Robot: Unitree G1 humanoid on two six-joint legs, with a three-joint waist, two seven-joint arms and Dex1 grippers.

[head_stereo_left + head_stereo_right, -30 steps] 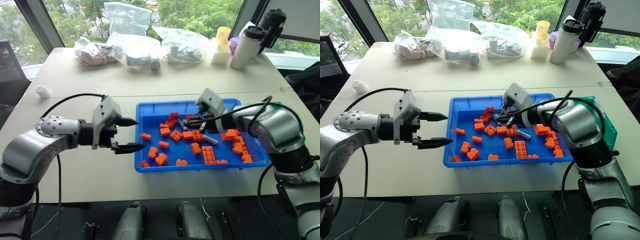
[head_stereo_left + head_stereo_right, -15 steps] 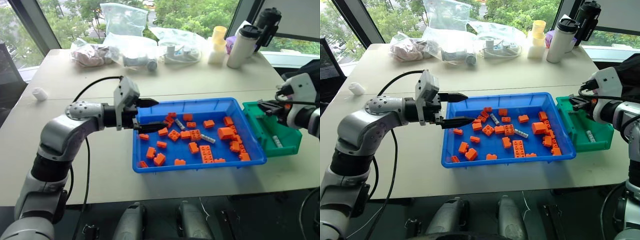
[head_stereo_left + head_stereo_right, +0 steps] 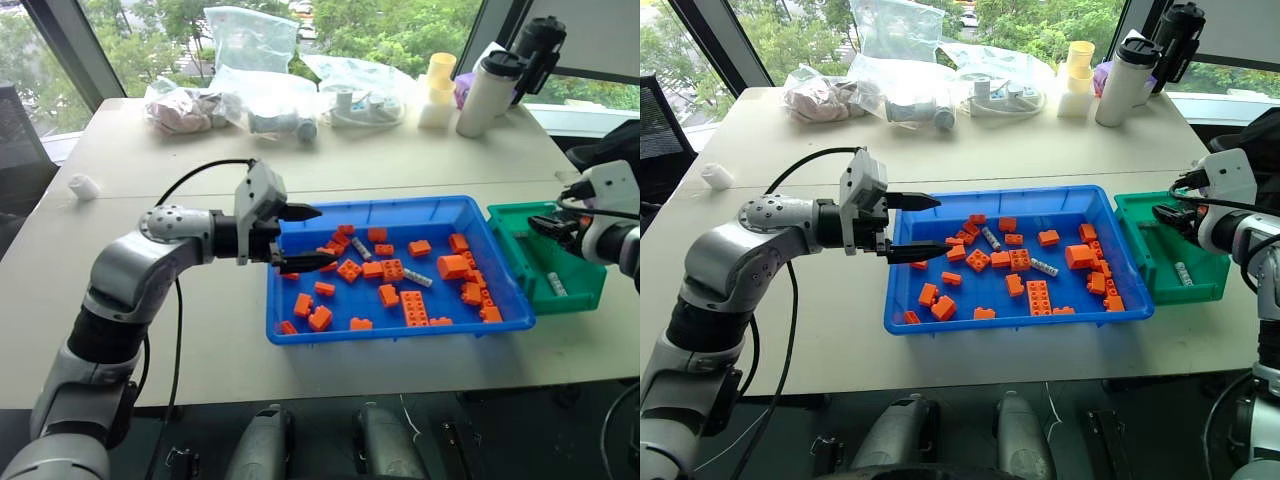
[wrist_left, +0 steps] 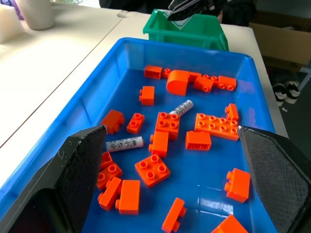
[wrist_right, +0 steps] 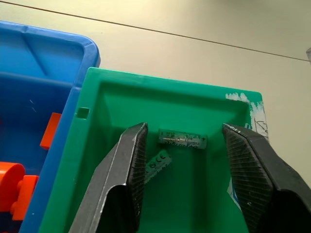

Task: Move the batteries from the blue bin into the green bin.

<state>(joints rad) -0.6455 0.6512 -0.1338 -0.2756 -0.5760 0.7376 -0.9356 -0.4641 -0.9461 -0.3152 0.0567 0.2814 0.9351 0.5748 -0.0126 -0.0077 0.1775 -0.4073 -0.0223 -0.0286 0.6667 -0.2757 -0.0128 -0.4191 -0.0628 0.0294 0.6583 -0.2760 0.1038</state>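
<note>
Right pincer (image 5: 184, 160) stands parted over the green bin (image 5: 146, 97), nothing between its fingers; one battery (image 5: 182, 139) lies on the bin floor between them, and a second grey cylinder (image 5: 158, 164) shows partly behind one finger. Left pincer (image 3: 300, 238) hangs spread and empty above the near-left end of the blue bin (image 3: 400, 330).

Two batteries lie in the blue bin among orange toy bricks (image 4: 169, 125): one (image 4: 124, 143) near the left pincer, one (image 4: 181, 108) nearer the tray's middle.

Recommended practice for the step in hand (a judgement): the right pincer should take the next battery across its width, coming down with the fingers straddling it. The bricks beside it stand close, so a narrow approach is advised to avoid catching one. The right pincer should lift straight out, clear of the bin walls.

Materials: batteries are slim, smooth, round cylinders with printed grey wrappers, likely to roll and slip. Bins are glossy moulded plastic, the blue shallow with a raised rim, the green deeper. Bricks are hard, studded blocks. The counter (image 3: 200, 330) is pale and matt.
</note>
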